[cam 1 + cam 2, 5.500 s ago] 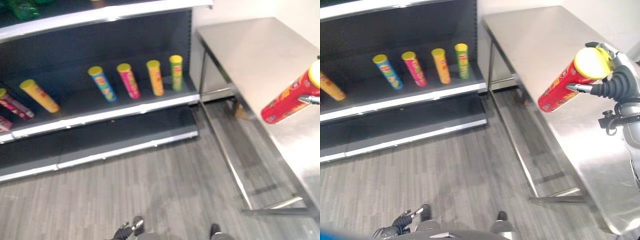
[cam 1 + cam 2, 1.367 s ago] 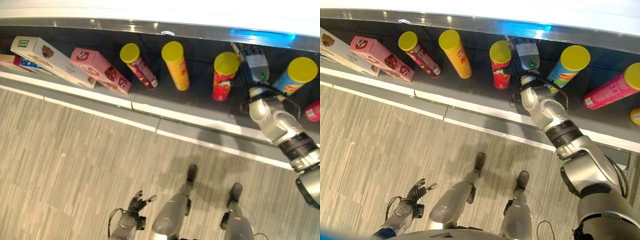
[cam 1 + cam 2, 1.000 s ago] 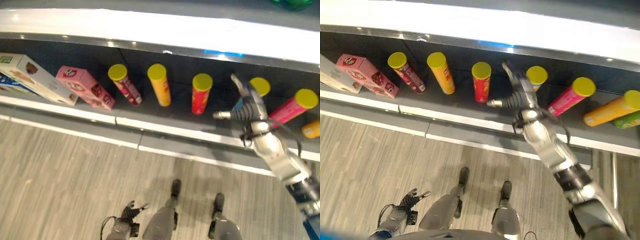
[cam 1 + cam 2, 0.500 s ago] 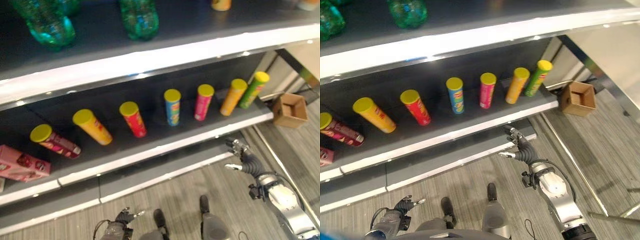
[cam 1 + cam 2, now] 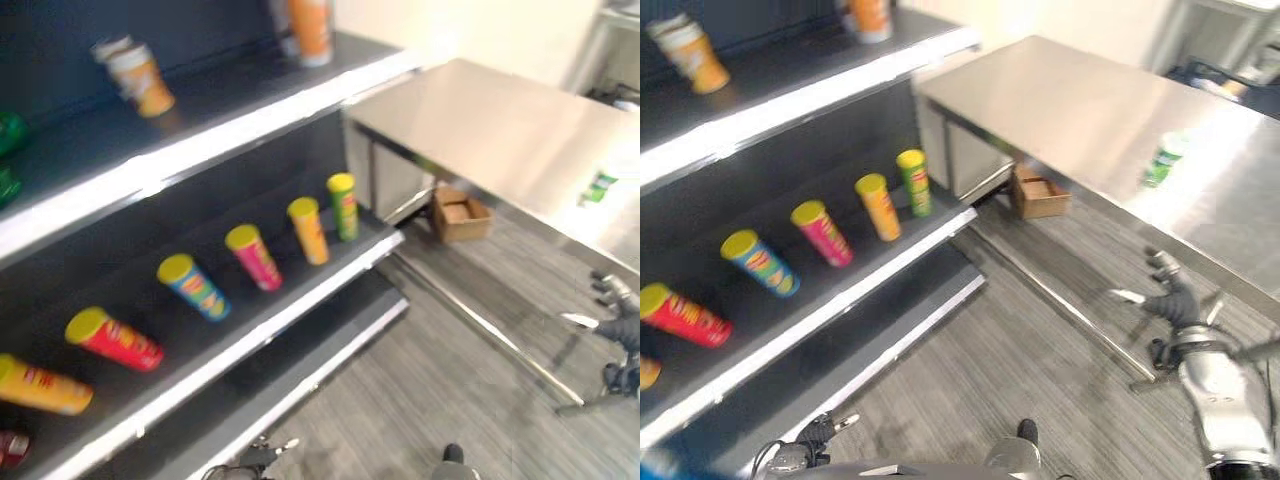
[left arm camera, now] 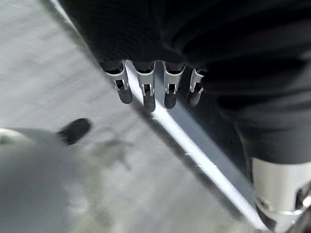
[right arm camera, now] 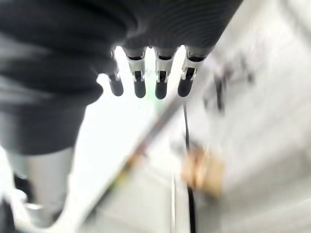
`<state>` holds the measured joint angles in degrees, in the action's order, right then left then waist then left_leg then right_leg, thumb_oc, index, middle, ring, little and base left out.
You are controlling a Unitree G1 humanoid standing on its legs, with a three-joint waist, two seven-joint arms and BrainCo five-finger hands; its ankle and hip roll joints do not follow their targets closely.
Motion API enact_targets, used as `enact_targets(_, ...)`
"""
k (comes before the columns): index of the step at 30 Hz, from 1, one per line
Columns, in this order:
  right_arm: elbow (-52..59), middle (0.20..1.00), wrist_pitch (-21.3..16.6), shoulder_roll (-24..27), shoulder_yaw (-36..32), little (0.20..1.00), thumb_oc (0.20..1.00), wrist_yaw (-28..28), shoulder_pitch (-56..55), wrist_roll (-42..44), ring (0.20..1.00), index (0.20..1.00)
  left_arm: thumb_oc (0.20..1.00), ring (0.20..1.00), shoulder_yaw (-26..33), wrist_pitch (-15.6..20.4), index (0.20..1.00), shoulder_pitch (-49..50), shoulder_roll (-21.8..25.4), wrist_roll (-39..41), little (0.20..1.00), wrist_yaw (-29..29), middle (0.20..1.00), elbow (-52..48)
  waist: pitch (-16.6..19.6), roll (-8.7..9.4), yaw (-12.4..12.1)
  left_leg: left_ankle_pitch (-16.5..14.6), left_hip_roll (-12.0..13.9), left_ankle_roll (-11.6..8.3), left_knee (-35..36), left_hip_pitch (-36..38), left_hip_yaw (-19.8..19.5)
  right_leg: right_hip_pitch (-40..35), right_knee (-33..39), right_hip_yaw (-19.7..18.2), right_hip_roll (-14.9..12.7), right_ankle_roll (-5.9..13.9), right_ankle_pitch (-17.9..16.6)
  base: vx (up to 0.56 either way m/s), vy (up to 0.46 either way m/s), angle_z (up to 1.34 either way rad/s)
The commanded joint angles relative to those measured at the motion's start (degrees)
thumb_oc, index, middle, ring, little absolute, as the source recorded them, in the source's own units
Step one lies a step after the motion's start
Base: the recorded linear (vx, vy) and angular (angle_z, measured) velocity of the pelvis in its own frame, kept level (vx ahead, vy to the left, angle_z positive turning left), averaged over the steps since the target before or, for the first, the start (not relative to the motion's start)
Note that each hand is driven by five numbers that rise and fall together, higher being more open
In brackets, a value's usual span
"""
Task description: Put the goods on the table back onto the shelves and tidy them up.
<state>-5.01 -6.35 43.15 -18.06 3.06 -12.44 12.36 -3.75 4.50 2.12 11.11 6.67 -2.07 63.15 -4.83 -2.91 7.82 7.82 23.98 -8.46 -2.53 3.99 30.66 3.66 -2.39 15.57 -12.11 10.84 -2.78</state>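
A small green pack [image 5: 1164,160] stands on the steel table [image 5: 1070,100] at the right. On the middle shelf [image 5: 300,300] stand a red can [image 5: 112,340], a blue one [image 5: 195,287], a pink one [image 5: 253,257], an orange one [image 5: 308,230] and a green one [image 5: 343,206]. My right hand [image 5: 1178,300] hangs open and empty in front of the table's near edge, its fingers [image 7: 146,85] straight. Low at my side, my left hand [image 5: 812,432] is open and empty too, fingers [image 6: 146,94] relaxed.
A cardboard box [image 5: 1040,191] sits on the floor under the table. The upper shelf holds an orange bottle [image 5: 310,25] and a cup-like pack [image 5: 138,78]. Another orange can [image 5: 35,385] stands toward the shelf's left. A lower shelf [image 5: 300,380] juts out below.
The camera has swung right from the shelf toward the table. The red can that my right hand carried earlier now stands on the shelf, and that hand has drawn back empty toward the table.
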Motion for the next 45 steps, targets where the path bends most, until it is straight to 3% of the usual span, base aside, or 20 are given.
enact_targets(1,6.64,1.0,-5.6,-1.68,-3.85,1.0,1.0,4.71,3.96,0.83,1.0,1.0,1.0,1.0,0.27,0.59,1.0,-1.46,4.99,4.11,1.0,-0.64,1.0,-1.51,-3.02,4.07,-0.95,1.61,2.14,-5.5,-0.57,-1.54,-2.98,-6.32,5.12,0.45,2.18,-1.01,4.38,0.01,-0.346,-0.45)
enact_targets(3,6.54,1.0,-6.02,-1.28,-4.04,1.0,1.0,6.29,4.68,0.22,1.0,1.0,1.0,1.0,-0.05,0.48,1.0,-1.58,4.52,4.46,1.0,-0.87,1.0,-2.0,-3.72,3.62,-0.95,3.48,3.0,-5.46,-2.35,-1.84,-4.0,-7.32,5.73,0.27,3.68,-1.93,4.85,-0.05,-0.272,-0.32)
enact_targets(4,6.46,1.0,-5.88,-1.01,-3.82,1.0,1.0,7.86,6.13,-0.85,1.0,1.0,1.0,1.0,-0.22,0.85,1.0,-1.65,4.08,4.82,1.0,-1.09,1.0,-2.95,-4.99,4.3,-1.8,2.72,0.41,-2.51,-6.12,-3.83,-7.45,-7.29,6.48,-0.36,4.72,-3.51,4.63,-0.11,-0.188,-0.24)
enact_targets(5,6.44,1.0,-5.88,-1.03,-3.78,1.0,1.0,7.89,6.21,-0.88,1.0,1.0,1.0,1.0,-0.19,0.84,1.0,-1.68,4.11,4.82,1.0,-1.09,1.0,-2.96,-4.96,4.33,-1.63,2.5,0.4,-2.42,-6.53,-4.2,-7.69,-7.28,6.54,-0.21,4.65,-3.47,4.58,-0.1,-0.407,-0.33)
enact_targets(6,6.03,1.0,-5.75,-0.52,-2.71,1.0,1.0,9.05,7.94,-2.54,1.0,1.0,1.0,1.0,-0.39,1.47,1.0,-0.97,3.55,4.77,1.0,-1.41,1.0,-2.87,-5.77,6.0,-3.92,-4.84,-8.75,0.75,-9.14,-8.31,-17.51,-7.16,7.03,-2.71,4.75,-3.98,4.13,0.0,-0.205,-0.33)
enact_targets(7,6.0,1.0,-5.76,-0.56,-2.65,1.0,1.0,9.08,8.02,-2.57,1.0,1.0,1.0,1.0,-0.35,1.49,1.0,-0.99,3.59,4.77,1.0,-1.41,1.0,-2.86,-5.59,6.17,-3.75,-4.9,-9.02,1.0,-9.4,-8.75,-17.59,-6.94,7.04,-2.6,4.47,-3.83,4.04,0.05,-0.29,-0.53)
enact_targets(9,5.16,1.0,-5.44,-0.4,-2.07,1.0,1.0,9.78,9.39,-3.82,1.0,1.0,1.0,1.0,-0.37,1.74,1.0,-0.33,3.03,4.8,1.0,-1.21,1.0,-2.17,-5.9,6.24,-5.45,-8.07,-15.28,2.5,-7.13,-9.42,-22.33,-7.41,7.21,-5.03,5.84,-4.01,4.03,0.14,-0.16,-0.99)
enact_targets(10,4.47,1.0,-5.3,-0.71,-2.11,1.0,1.0,10.57,9.9,-4.53,1.0,1.0,1.0,1.0,-0.77,1.61,1.0,0.26,2.64,3.98,1.0,-1.06,1.0,-0.97,-5.59,5.66,-6.49,-6.61,-18.7,3.04,-4.43,-11.31,-24.52,-7.64,7.26,-6.48,6.99,-4.21,4.05,0.23,-0.149,-1.16)
enact_targets(14,4.04,1.0,-5.13,-1.32,-1.55,1.0,1.0,12.92,11.27,-5.04,1.0,1.0,1.0,1.0,-0.6,1.42,1.0,0.39,2.57,3.31,1.0,-1.26,1.0,0.54,-5.88,4.78,-8.09,-2.4,-22.24,2.44,1.12,-17.14,-24.76,-9.41,7.39,-8.57,9.62,-4.6,5.11,0.17,-0.093,-0.8)
enact_targets(19,3.84,1.0,-4.22,-2.06,0.82,1.0,1.0,13.94,13.34,-6.99,1.0,1.0,1.0,1.0,0.02,1.29,1.0,1.33,1.83,3.43,1.0,-1.94,1.0,1.1,-5.92,3.09,-9.23,0.89,-22.4,2.57,5.27,-14.97,-23.74,-12.61,7.0,-10.53,11.88,-5.22,7.6,0.24,0.039,-0.14)
enact_targets(24,3.27,1.0,-2.99,-1.9,2.17,1.0,1.0,12.73,13.93,-8.46,1.0,1.0,1.0,1.0,0.93,1.17,1.0,2.08,1.35,4.25,1.0,-2.18,1.0,1.68,-3.42,3.75,-9.72,-0.68,-22.77,4.32,5.62,-10.72,-20.76,-14.02,1.54,-10.46,9.13,-4.38,10.84,0.23,0.147,-0.52)
enact_targets(27,2.69,1.0,-2.55,-1.77,2.5,1.0,1.0,12.78,15.06,-9.64,1.0,1.0,1.0,1.0,0.54,0.9,1.0,1.8,1.54,4.6,1.0,-2.05,1.0,0.94,-3.42,3.92,-9.6,-3.26,-23.82,6.91,6.78,-6.54,-19.63,-8.18,-15.15,-8.8,6.08,-1.31,10.48,0.14,0.151,-0.39)
enact_targets(28,2.7,1.0,-2.55,-1.77,2.5,1.0,1.0,12.78,15.06,-9.65,1.0,1.0,1.0,1.0,0.54,0.9,1.0,1.8,1.54,4.6,1.0,-2.05,1.0,0.94,-3.4,3.96,-9.61,-3.25,-23.86,6.92,6.77,-6.57,-19.61,-8.09,-15.3,-8.83,6.03,-1.3,10.56,0.07,0.104,-0.17)
enact_targets(29,2.38,1.0,-2.33,-1.91,2.26,1.0,1.0,13.49,14.94,-10.46,1.0,1.0,1.0,1.0,0.15,0.67,1.0,1.47,2.08,4.33,1.0,-2.27,1.0,0.79,-4.13,4.18,-9.14,-4.34,-24.65,7.53,7.02,-4.63,-20.12,-4.5,-21.94,-8.21,4.29,-0.12,7.76,0.08,0.078,-0.1)
enact_targets(31,2.56,1.0,-2.17,-2.01,1.4,1.0,1.0,13.48,14.55,-10.51,1.0,1.0,1.0,1.0,-0.14,0.72,1.0,1.03,2.26,3.82,1.0,-2.36,1.0,0.98,-4.06,4.14,-9.25,-5.47,-24.92,7.15,7.36,-3.91,-21.2,-3.11,-19.81,-6.43,1.14,-0.51,7.05,0.1,0.03,0.31)
enact_targets(34,2.47,1.0,-2.47,-1.61,-0.39,1.0,1.0,13.87,13.98,-10.13,1.0,1.0,1.0,1.0,-1.1,0.84,1.0,0.26,2.35,3.08,1.0,-2.29,1.0,1.6,-3.62,3.62,-8.38,-5.96,-24.9,6.41,7.53,-4.33,-23.23,-2.31,-14.71,-5.55,-0.03,-0.9,6.05,0.08,-0.065,0.47)
enact_targets(36,1.06,1.0,-2.39,-1.01,-2.73,1.0,1.0,14.99,12.97,-9.4,1.0,1.0,1.0,1.0,-1.66,0.71,1.0,-0.38,2.39,2.42,1.0,-2.03,1.0,2.53,-4.09,3.8,-6.2,-6.97,-25.27,5.74,7.53,-3.37,-26.45,1.68,-5.79,-11.91,1.18,-0.54,2.82,0.15,-0.11,0.81)
enact_targets(39,0.08,1.0,-2.16,-1.25,-3.98,1.0,1.0,15.5,12.18,-9.24,1.0,1.0,1.0,1.0,-1.18,0.75,1.0,-0.25,2.85,1.89,1.0,-1.84,1.0,3.1,-4.71,4.4,-5.05,-8.2,-25.46,5.29,7.53,-1.69,-28.79,4.52,-1.07,-17.2,2.0,0.4,-0.95,0.12,-0.081,0.75)
enact_targets(42,-0.92,1.0,-1.94,-1.2,-4.26,1.0,1.0,15.13,11.22,-9.18,1.0,1.0,1.0,1.0,-0.94,0.63,1.0,-0.03,3.39,1.31,1.0,-1.63,1.0,3.67,-5.29,5.48,-4.01,-9.17,-26.31,5.35,7.53,0.1,-31.57,5.78,0.53,-20.54,2.65,1.3,-3.91,0.14,-0.093,0.78)
enact_targets(45,-1.84,1.0,-1.33,-0.9,-5.24,1.0,1.0,14.29,9.38,-10.14,1.0,1.0,1.0,1.0,-0.5,0.62,1.0,0.75,3.84,0.52,1.0,-1.45,1.0,3.51,-4.49,7.04,-4.19,-10.43,-27.43,5.43,7.49,1.68,-33.16,2.8,1.71,-20.75,1.92,1.59,-3.71,0.12,-0.083,0.58)
